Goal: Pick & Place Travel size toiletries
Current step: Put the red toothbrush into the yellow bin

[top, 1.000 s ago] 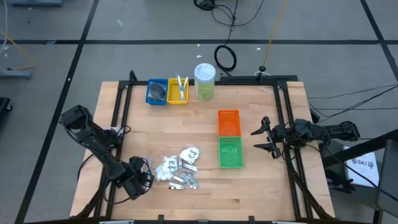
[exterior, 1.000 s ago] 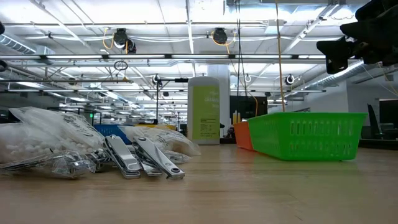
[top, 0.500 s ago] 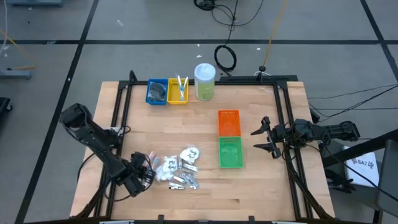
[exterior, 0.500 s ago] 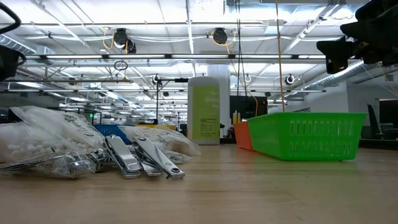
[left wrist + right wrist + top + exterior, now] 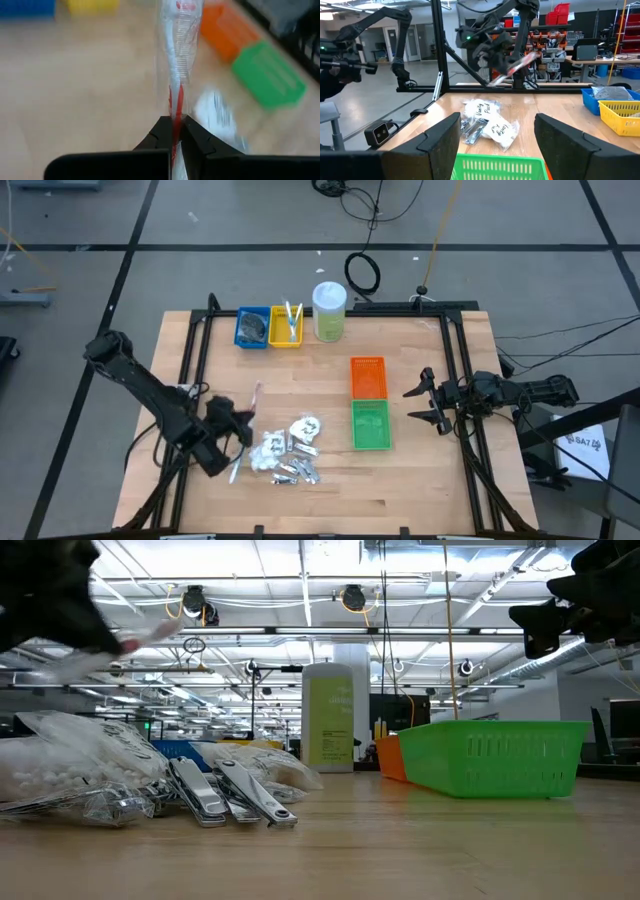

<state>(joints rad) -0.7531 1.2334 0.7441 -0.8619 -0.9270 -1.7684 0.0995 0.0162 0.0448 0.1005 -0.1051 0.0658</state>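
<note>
Bright, even ceiling strip lighting with faint shadows; the left claw and left-wrist background are motion-blurred.

table: wood | on it: trays, jar, toiletries pile

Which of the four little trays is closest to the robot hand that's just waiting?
The green tray. It sits right beside the waiting right gripper, with the orange tray just behind it. The blue tray and yellow tray are far off at the table's back.
</note>
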